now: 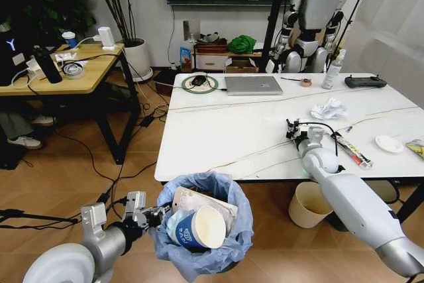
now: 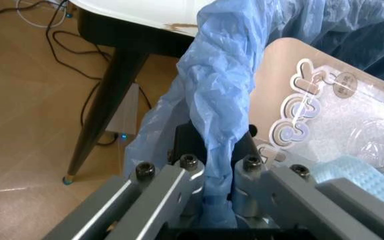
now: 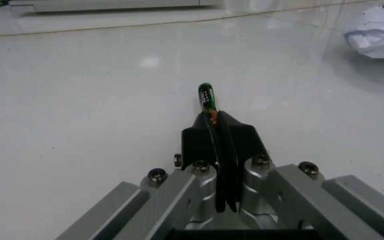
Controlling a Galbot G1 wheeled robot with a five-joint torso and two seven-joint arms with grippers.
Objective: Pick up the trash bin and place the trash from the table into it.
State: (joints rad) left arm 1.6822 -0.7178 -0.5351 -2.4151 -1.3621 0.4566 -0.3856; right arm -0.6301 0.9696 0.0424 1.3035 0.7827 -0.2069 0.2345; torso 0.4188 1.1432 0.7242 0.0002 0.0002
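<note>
we have the left gripper (image 2: 219,170) clamped on the bunched blue liner of the trash bin (image 1: 202,226), holding it just below the table (image 1: 218,144) edge so litter has a short trip. our right gripper (image 3: 219,130) sits low over the tabletop, jaws together pinching a small green battery (image 3: 207,95). a white tissue wad (image 1: 329,108) waits nearby.
</note>
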